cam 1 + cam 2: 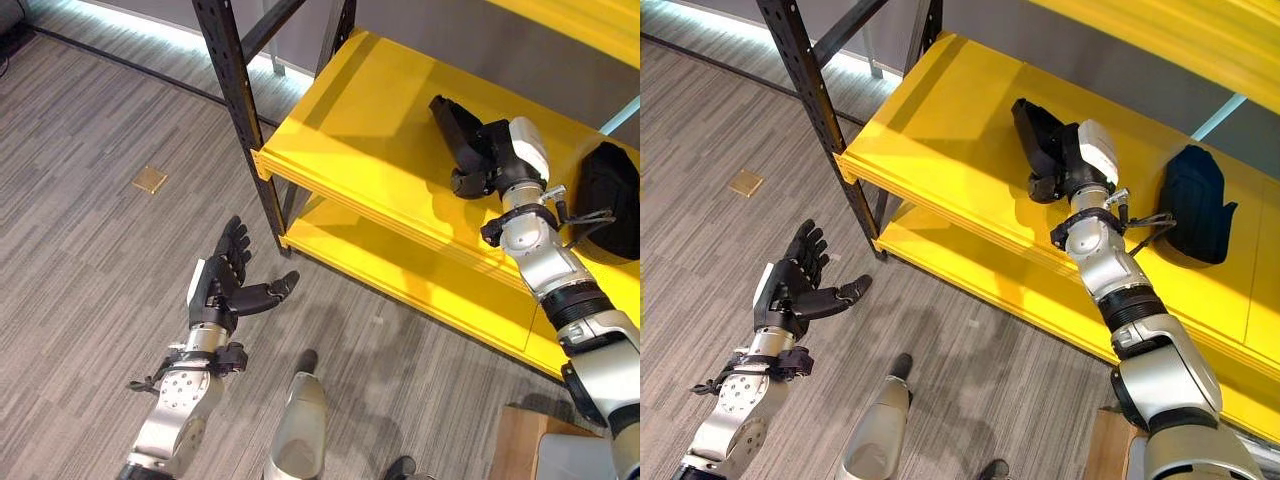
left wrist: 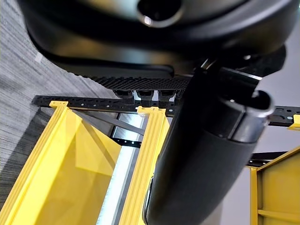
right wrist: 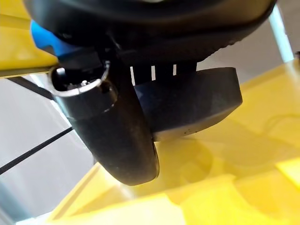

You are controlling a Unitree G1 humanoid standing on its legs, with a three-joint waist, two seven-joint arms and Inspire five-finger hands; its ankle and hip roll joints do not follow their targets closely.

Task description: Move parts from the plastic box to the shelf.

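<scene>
Two dark parts show at the bright yellow metal shelf (image 1: 370,130). One, a flat black block-shaped part (image 1: 1033,128), sits in the right hand (image 1: 1060,160), whose fingers and thumb are curled round it; in the right wrist view the block's rounded end (image 3: 197,103) juts out past the thumb (image 3: 112,136), just above the yellow board. Whether it already touches the board cannot be told. The other, a bulkier black rounded part (image 1: 1193,205), lies on the same shelf board, beside the right forearm and well behind the hand, toward the wrist side. The left hand (image 1: 225,280) hangs over the grey striped carpet floor (image 1: 90,250), palm facing sideways, fingers spread and relaxed, thumb pointing toward the shelf, with nothing in it. Its black perforated steel upright (image 1: 245,110) stands just beyond the left hand's fingertips, between that hand and the shelf boards.
</scene>
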